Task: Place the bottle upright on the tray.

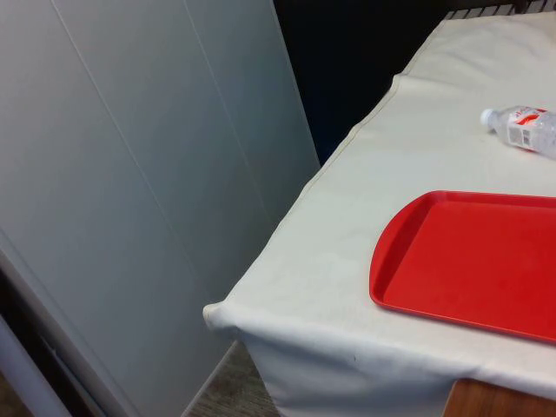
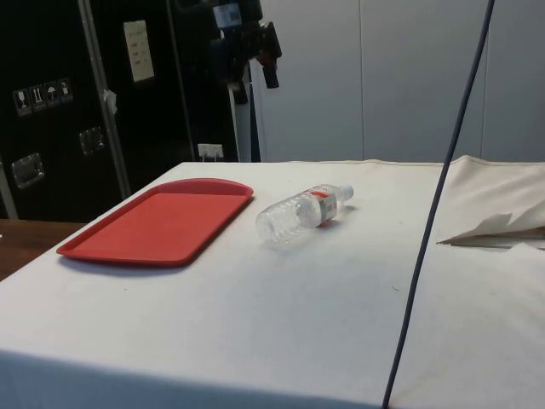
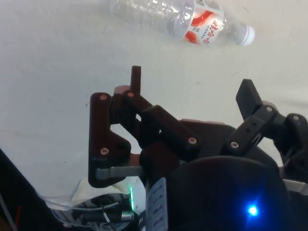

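Observation:
A clear plastic bottle [image 2: 302,214] with a red-and-white label and a white cap lies on its side on the white cloth. An empty red tray [image 2: 162,221] sits flat just beside it. In the front view the bottle [image 1: 524,129] lies beyond the tray [image 1: 473,261], near the front view's right edge. My gripper [image 2: 255,81] hangs high above the table, over the area near the bottle. The wrist view has the bottle [image 3: 180,19] lying past my fingertips, and my gripper [image 3: 192,82] is open with nothing between its black fingers.
A black cable [image 2: 434,213] hangs down across the near right of the side view. The cloth bunches into a fold [image 2: 498,228] at the right. A pale wall panel [image 1: 130,200] stands beside the table's corner [image 1: 221,314].

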Controlling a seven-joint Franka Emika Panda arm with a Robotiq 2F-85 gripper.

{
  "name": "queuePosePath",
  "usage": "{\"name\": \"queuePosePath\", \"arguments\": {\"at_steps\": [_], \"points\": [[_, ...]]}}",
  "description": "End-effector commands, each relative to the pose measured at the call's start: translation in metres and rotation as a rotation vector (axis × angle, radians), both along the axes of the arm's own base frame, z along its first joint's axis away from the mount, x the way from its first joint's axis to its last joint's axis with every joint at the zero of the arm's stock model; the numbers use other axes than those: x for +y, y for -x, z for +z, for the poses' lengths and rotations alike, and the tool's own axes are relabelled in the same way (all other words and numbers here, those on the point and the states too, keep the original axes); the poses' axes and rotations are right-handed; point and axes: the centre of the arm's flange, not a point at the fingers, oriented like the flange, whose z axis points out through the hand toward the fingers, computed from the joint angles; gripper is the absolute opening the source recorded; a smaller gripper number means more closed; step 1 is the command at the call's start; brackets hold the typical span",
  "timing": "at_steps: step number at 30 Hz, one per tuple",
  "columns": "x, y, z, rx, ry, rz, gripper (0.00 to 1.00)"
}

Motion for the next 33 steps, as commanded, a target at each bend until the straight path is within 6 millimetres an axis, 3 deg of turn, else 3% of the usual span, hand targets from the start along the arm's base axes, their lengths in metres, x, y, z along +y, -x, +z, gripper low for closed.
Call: {"name": "queuePosePath", "arguments": {"at_steps": [1, 33], "points": [[0.001, 0.002, 0.0, -0.011, -0.002, -0.012, 1.0], [0.003, 0.019, -0.026, 0.023, 0.014, -0.195, 1.0]]}}
